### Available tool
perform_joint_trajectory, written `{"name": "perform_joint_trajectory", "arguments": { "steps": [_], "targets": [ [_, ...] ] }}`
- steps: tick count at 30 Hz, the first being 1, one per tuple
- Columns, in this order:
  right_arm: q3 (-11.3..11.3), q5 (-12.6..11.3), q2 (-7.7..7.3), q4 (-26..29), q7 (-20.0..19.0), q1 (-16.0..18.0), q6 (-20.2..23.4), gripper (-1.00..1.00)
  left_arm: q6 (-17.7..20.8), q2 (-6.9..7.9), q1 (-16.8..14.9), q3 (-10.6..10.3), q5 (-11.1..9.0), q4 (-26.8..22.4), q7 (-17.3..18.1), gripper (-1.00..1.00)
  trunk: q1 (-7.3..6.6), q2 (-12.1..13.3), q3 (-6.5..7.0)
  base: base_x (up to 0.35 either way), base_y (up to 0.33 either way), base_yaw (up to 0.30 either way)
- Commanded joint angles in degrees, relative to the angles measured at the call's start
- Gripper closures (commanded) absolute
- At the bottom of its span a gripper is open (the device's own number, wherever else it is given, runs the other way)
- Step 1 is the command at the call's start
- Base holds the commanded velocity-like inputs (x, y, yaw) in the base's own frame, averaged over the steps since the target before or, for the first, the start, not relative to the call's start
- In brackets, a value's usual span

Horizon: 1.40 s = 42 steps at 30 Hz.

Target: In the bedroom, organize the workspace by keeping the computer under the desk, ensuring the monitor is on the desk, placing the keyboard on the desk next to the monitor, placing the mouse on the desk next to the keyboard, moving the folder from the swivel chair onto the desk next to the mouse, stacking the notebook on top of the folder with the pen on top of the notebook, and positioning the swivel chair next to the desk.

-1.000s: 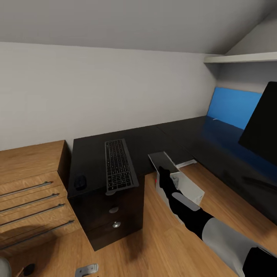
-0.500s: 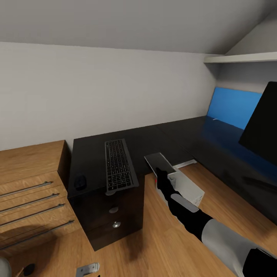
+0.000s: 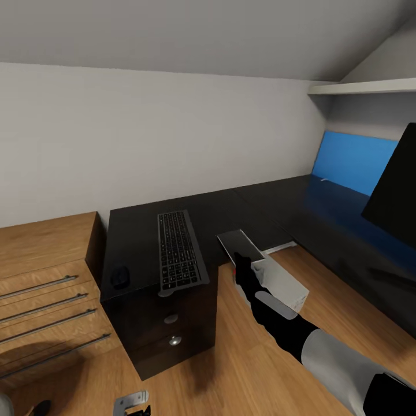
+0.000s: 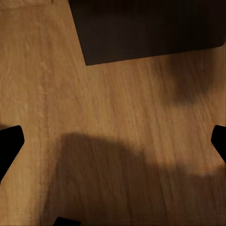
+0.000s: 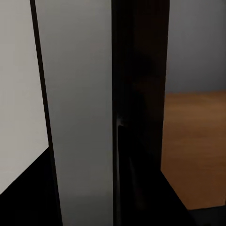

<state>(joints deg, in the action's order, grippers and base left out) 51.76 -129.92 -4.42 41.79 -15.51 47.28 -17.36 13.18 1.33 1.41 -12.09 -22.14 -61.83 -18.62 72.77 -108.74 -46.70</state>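
The right gripper (image 3: 241, 267) holds a flat, dark grey folder or notebook. The tower lies on the wooden floor (image 3: 248, 352) in the desk's (image 3: 138, 231) inner corner. On the desk, the keyboard (image 3: 180, 248) lies beside the mouse (image 3: 119, 277) — the monitor (image 3: 396, 190) stands well apart.
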Motion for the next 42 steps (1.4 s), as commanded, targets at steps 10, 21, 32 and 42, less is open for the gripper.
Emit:
{"name": "perform_joint_trajectory", "arguments": {
  "steps": [10, 21, 32, 42],
  "targets": [
    [0.47, -0.68, -0.15, 0.05, -0.68, 0.09, -0.32, 1.00, -1.65, 0.07, 0.00, -0.23, -0.52, -0.05, -0.50, -1.00, 0.02, -0.02, -0.04, 0.068, 0.015, 0.000],
    [0.45, -0.69, -0.15, 0.05, -0.69, 0.09, -0.33, 1.00, -1.64, 0.07, 0.00, -0.25, -0.52, 0.01, -0.54, -1.00, 0.02, -0.02, -0.04, 0.108, 0.102, 0.000],
    [0.45, -0.36, -0.15, 0.08, -0.75, 0.09, -0.48, 1.00, -1.65, 0.12, 0.00, -0.24, -0.55, 0.04, -0.52, -1.00, 0.02, -0.02, -0.04, 0.026, 0.025, 0.000],
    [0.45, -0.42, -0.15, 0.05, -0.69, 0.07, -0.49, 1.00, -1.58, 0.14, 0.00, -0.22, -0.62, 0.04, -0.62, -1.00, 0.02, -0.02, -0.04, 0.029, 0.028, 0.000]
  ]
}}
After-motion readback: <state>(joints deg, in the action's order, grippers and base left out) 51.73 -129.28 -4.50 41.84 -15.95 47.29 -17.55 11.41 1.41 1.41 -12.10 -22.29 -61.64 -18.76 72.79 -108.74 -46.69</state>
